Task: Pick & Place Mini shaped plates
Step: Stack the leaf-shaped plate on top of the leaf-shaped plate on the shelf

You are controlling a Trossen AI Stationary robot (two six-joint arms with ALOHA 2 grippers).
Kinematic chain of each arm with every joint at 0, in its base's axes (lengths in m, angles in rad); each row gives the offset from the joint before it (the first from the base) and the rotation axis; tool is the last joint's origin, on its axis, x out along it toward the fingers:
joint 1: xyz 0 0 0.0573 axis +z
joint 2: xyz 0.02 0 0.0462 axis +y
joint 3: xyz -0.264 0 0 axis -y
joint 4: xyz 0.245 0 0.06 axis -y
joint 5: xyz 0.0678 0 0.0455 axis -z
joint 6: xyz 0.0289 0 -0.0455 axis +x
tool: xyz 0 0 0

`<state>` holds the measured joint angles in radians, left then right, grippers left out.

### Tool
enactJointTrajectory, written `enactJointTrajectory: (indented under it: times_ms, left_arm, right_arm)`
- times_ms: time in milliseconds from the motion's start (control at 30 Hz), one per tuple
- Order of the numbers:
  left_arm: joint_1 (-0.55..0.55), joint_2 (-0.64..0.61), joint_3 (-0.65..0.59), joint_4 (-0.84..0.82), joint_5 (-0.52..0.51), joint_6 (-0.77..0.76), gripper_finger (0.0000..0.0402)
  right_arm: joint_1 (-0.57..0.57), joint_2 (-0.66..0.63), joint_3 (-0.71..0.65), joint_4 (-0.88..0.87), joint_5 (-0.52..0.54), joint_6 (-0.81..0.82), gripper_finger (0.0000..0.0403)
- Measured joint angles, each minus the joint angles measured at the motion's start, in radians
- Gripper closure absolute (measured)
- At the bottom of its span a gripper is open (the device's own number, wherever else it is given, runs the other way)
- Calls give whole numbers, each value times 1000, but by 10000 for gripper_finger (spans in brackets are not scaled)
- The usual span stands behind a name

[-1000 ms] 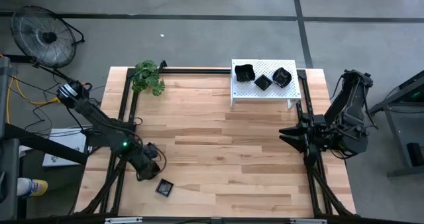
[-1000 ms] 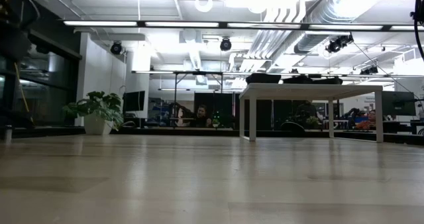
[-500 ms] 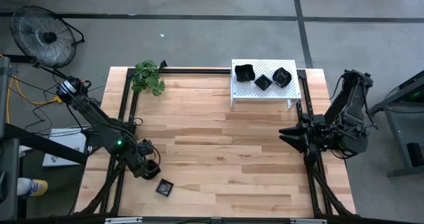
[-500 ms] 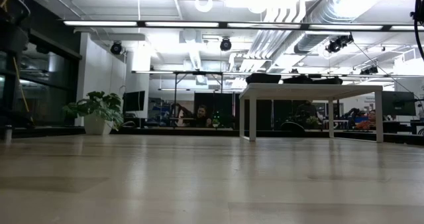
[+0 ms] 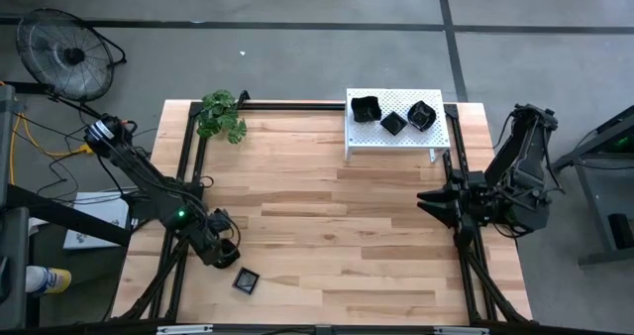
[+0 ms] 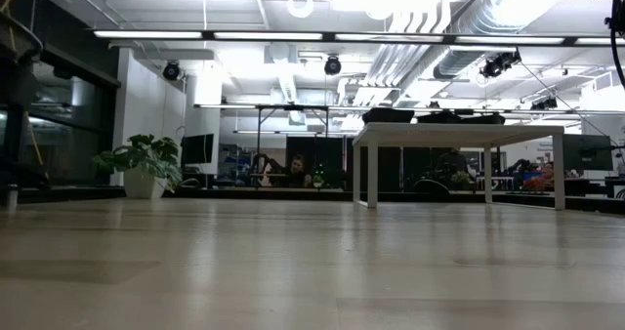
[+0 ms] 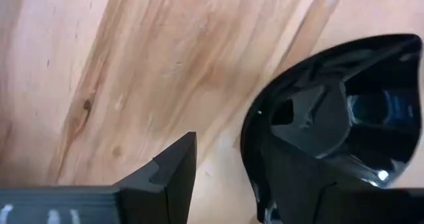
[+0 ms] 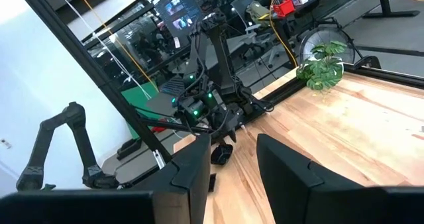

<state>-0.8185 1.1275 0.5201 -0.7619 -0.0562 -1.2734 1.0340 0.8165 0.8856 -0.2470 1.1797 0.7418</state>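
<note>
Glossy black plate (image 7: 344, 118) on wooden table (image 7: 132, 71)

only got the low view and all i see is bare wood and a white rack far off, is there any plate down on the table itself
Observer: Yes, two small black plates lie flat on the wood on the left arm's side of the table, outside your picture.
Operator: where's the left gripper then
Observer: The left gripper is down low right beside one plate, open and not holding it.
Operator: and the right arm
Observer: The right gripper waits at the table's right edge, open and empty, far from the plates.
</note>
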Motion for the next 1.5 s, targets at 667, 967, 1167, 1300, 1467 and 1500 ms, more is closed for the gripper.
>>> enactJointTrajectory:
  times_ms: [667,967,1167,1300,1467,1500]
  left_arm:
    - [0,-39,-59,140,47,9,378]
    - [0,-48,-15,136,18,6,399]
    - [0,-48,79,66,-127,14,400]
    - [0,-48,150,16,-274,19,400]
    - [0,-48,220,-9,-489,25,401]
    - [1,-48,232,-6,-542,35,401]
  right_arm:
    - [0,0,0,0,45,0,284]
    - [0,1,0,-19,40,2,284]
    - [0,1,0,-34,37,3,284]
    - [0,1,0,-63,39,34,284]
    - [0,3,0,-99,44,65,284]
    - [0,6,0,-103,44,66,284]
